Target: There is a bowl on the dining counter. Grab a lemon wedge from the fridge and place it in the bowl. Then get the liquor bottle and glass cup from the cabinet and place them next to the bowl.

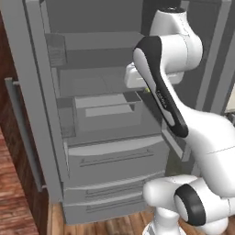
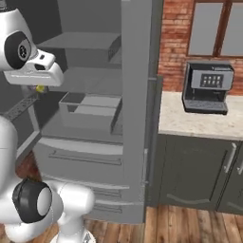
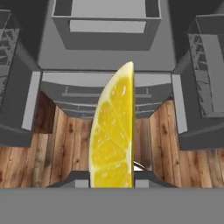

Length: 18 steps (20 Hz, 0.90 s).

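Note:
A yellow lemon wedge (image 3: 113, 135) stands upright between my gripper's (image 3: 112, 178) dark fingertips, which are shut on it. In the right base view the hand (image 2: 35, 71) hangs in front of the open fridge (image 2: 90, 109), with a bit of the lemon wedge (image 2: 40, 88) showing under it. From the left base view my arm covers most of the hand, and a sliver of the wedge (image 1: 148, 90) peeks out beside it. The hand view looks down on the fridge's shelves and drawers (image 3: 105, 94) and the wooden floor. The bowl, liquor bottle and glass cup are out of view.
The fridge's open doors (image 2: 137, 95) (image 1: 27, 114) flank my arm. To the right a coffee machine (image 2: 208, 88) stands on a pale counter (image 2: 199, 124) over dark cabinets, against a brick wall. Wooden floor (image 2: 190, 223) lies below.

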{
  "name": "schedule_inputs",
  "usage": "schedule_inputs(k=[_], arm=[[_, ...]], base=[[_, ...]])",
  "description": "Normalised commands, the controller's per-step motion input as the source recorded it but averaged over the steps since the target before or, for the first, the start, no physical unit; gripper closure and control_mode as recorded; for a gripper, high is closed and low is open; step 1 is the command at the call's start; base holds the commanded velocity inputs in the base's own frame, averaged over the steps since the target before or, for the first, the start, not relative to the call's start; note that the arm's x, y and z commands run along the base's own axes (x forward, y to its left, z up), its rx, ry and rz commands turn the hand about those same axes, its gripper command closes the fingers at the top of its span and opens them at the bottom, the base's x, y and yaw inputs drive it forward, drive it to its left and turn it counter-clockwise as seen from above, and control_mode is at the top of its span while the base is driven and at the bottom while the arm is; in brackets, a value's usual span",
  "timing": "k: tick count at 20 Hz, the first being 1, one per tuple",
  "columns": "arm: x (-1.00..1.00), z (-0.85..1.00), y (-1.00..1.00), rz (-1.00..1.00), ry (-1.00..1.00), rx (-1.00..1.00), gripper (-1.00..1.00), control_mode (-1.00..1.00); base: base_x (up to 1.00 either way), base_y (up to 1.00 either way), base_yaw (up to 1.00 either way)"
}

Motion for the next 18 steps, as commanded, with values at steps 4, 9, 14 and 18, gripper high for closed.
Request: schedule_inputs(k=[4,9,14,18], arm=[[0.00,0.00,0.00,0.00,0.00,0.00,1.00,1.00],[0.00,0.00,0.00,0.00,0.00,0.00,1.00,1.00],[0.00,0.00,0.00,0.00,0.00,0.00,1.00,1.00],[0.00,0.00,0.00,0.00,0.00,0.00,1.00,1.00]], base=[[-1.00,0.37,-0.13],[-1.00,0.08,-0.52],[-0.85,0.00,-0.72],[-0.55,-0.16,-0.76]])
